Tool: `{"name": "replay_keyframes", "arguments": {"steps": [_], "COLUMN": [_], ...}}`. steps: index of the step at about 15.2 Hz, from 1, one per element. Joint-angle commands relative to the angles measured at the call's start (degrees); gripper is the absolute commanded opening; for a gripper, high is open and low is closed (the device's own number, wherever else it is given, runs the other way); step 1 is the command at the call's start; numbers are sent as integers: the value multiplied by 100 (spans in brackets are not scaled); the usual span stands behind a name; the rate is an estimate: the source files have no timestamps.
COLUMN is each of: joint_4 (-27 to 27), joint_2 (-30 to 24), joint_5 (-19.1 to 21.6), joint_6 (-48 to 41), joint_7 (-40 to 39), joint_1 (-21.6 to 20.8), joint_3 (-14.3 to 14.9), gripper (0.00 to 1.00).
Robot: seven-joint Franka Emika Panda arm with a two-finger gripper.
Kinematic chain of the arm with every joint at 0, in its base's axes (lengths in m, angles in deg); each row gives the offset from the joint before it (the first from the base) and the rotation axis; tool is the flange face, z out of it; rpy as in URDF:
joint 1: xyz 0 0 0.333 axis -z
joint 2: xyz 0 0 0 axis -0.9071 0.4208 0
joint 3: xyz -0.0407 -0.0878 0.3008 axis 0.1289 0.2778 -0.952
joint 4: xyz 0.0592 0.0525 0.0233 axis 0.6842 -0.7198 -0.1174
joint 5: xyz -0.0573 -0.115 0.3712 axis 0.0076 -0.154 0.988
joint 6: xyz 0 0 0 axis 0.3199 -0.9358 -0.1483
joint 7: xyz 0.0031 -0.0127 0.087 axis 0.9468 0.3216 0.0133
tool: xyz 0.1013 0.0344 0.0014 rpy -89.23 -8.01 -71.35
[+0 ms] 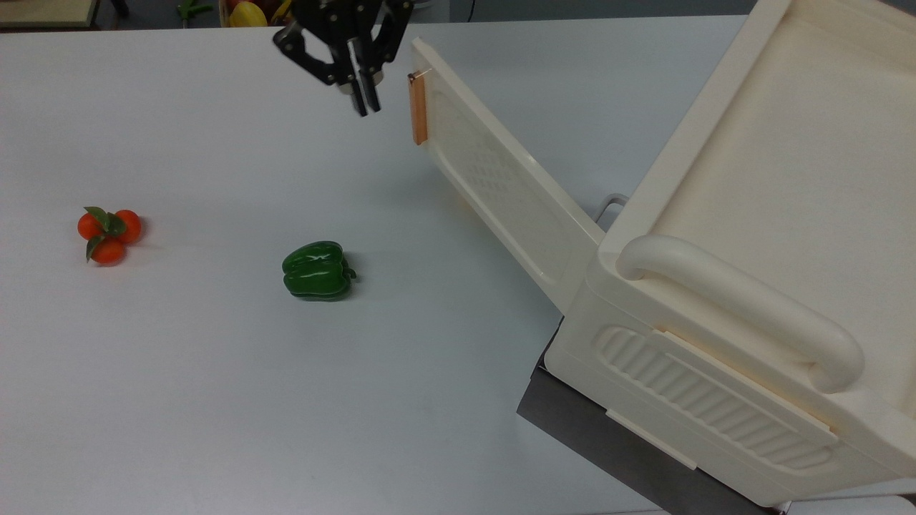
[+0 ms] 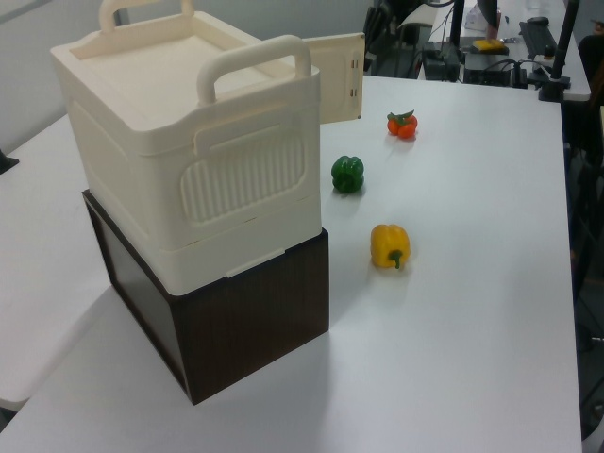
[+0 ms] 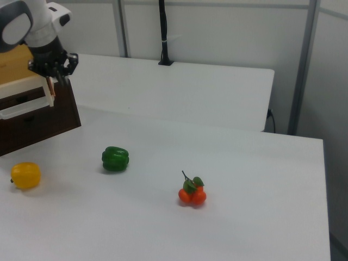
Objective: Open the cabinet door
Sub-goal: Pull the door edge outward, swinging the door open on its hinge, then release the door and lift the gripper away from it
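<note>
In the top view, the nearest item is the cabinet [image 1: 751, 300], a cream box with a ribbed side panel [image 1: 708, 400] and a thick rounded bar handle [image 1: 744, 307] on its upper edge. It stands on a dark brown base [image 1: 608, 450] at the top view's right. The base rests on the white table [image 1: 215, 400].

Further back, a green bell pepper [image 1: 317, 270] lies on the table, well apart from the cabinet. A cluster of small orange fruits with leaves [image 1: 108, 232] lies at the top view's left, well apart from the pepper.

The cabinet door [image 1: 501, 179] stands swung out from the cabinet's front corner, reaching toward the far edge of the table. Its copper-coloured strip handle [image 1: 418, 109] runs along the free edge.

The gripper [image 1: 365, 107] hangs just beside that free edge, on the top view's left of the strip, not touching it. Its two black fingers [image 1: 356, 100] point downward and lie close together with nothing between them.

In the left view, the open door [image 2: 338, 79] projects from the cabinet toward the left view's right. A yellow bell pepper [image 2: 389, 245] lies on the table nearer the camera than the green one [image 2: 347, 175].
</note>
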Motion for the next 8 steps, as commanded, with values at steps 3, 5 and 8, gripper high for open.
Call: {"name": "replay_keyframes", "arguments": {"steps": [3, 5, 8], "joint_4": [-73, -56, -21], "joint_2": [-20, -143, -363], "joint_5": [30, 39, -22], "joint_6": [478, -185, -1338], "joint_7": [-1, -10, -10], "joint_1": [-2, 16, -10], "joint_3": [319, 625, 899], "gripper": [26, 65, 100]}}
